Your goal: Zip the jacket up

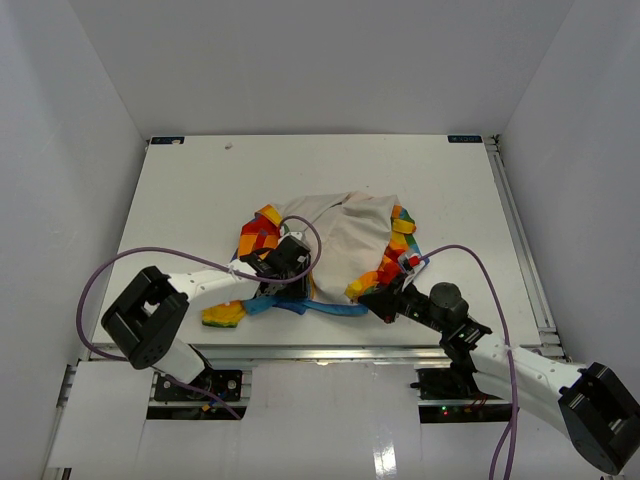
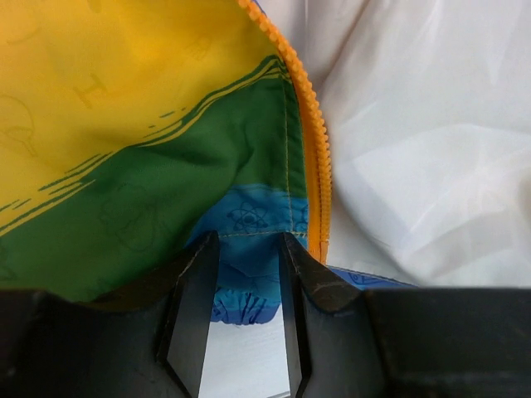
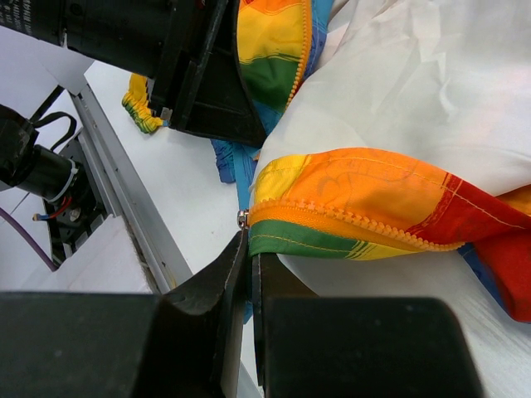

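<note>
Jacket (image 1: 340, 235) lies open, lining up, centre of overhead frame. Left gripper (image 2: 249, 242) looks part open over blue hem beside orange zipper teeth (image 2: 315, 166), bottom centre of its view. Right gripper (image 3: 250, 249) pinched on other corner, just under metal pin (image 3: 242, 219). Risks: thin cloth slipping free; halves well apart, so pin may miss its mate; slider not seen.

Three cameras watching one jacket (image 1: 340, 235)

The top camera is looking down from above and behind the arms, taking in the whole table (image 1: 200, 180) from afar. The left wrist camera is peering along its own fingers (image 2: 192, 315), sitting very close to the jacket's hem and orange zipper (image 2: 315, 182). The right wrist camera is looking past its fingers (image 3: 224, 290) across the near table edge, catching the left arm (image 3: 124, 33). All three are sharing the jacket's front edge.
</note>
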`<state>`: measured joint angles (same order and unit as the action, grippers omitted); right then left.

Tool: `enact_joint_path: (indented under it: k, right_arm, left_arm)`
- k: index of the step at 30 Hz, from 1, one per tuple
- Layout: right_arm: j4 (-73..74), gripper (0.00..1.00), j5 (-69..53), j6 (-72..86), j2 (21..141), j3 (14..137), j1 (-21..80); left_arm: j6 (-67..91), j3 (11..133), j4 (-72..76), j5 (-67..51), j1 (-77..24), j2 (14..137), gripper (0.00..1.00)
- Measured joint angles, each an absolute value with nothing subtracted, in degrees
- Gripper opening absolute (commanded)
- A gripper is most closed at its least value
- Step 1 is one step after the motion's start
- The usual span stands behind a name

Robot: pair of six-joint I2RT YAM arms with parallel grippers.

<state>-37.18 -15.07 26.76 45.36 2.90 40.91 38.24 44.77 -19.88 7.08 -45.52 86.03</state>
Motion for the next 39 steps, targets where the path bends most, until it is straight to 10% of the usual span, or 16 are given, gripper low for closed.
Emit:
enact_joint_path:
  k: [39]
  right_arm:
    - [-36.1, 0.08, -13.8, 26.5, 44.9, 2.9, 40.9]
  left_arm:
    - [46.0, 50.4, -25.7, 14.2, -51.2, 90.2, 0.48]
